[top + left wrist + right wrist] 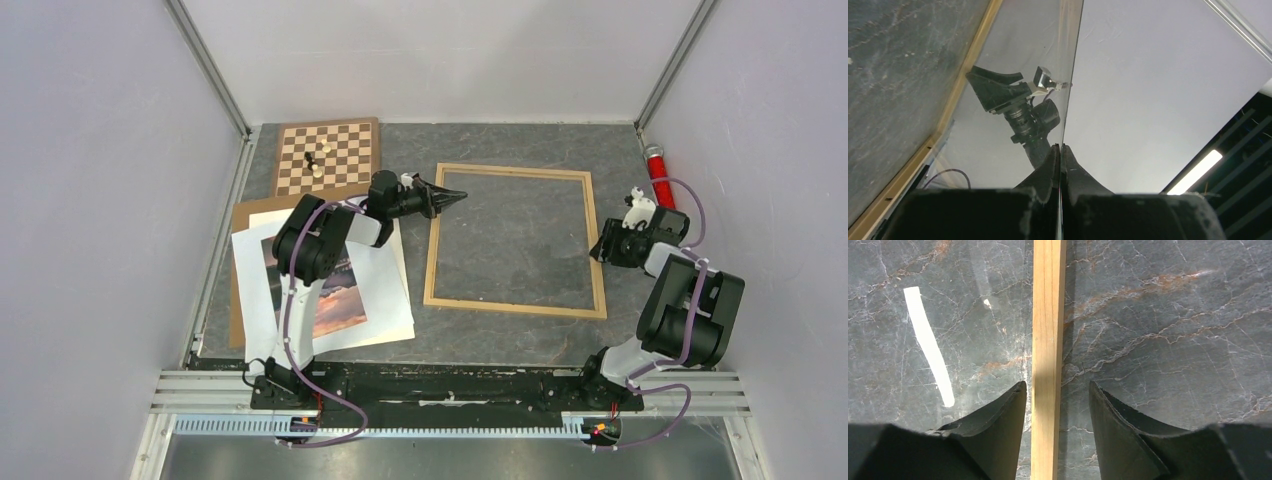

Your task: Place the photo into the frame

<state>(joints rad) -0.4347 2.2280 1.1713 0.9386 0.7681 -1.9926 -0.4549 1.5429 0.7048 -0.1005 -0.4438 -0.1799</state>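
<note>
The frame [515, 307] lies flat on the dark marbled counter [500, 135], right of the middle, with its far side close to the back edge. The photo [340, 305] is not in it. The photo sits well apart from the frame near the counter's left edge, on loose white sheets [385, 290] that lie over a brown backing board [237, 295], and the left arm partly covers it.

The left gripper [452, 197] reaches to the frame's far left corner. In the left wrist view its fingers [1050, 165] are pressed together on the thin edge of a clear pane [1023, 50]. The pane tilts up from the wooden rail [959, 82] and the right gripper shows through it.

The right gripper [605, 245] hangs over the frame's right side. In the right wrist view its fingers [1003, 425] are spread to either side of the light wooden rail [1048, 315], with a gap showing on each side, so it grips nothing. A bright strip of light reflects off the surface inside the rail.

A chessboard [327, 155] with a few pieces on it sits at the far left corner of the counter, just behind the backing board.
</note>
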